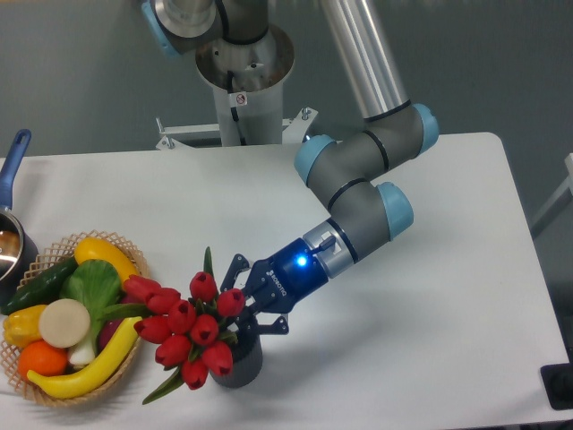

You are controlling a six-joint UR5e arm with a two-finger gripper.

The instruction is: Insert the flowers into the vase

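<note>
On the white table point(430, 296) before a grey wall, the end effector point(240, 303) pinches the flowers point(183, 324) over the vase point(242, 363).

We see ten red tulip buds point(183, 324), one dark grey vase point(240, 365), one wicker basket point(55, 394), one blue-handled pot point(12, 235).
</note>
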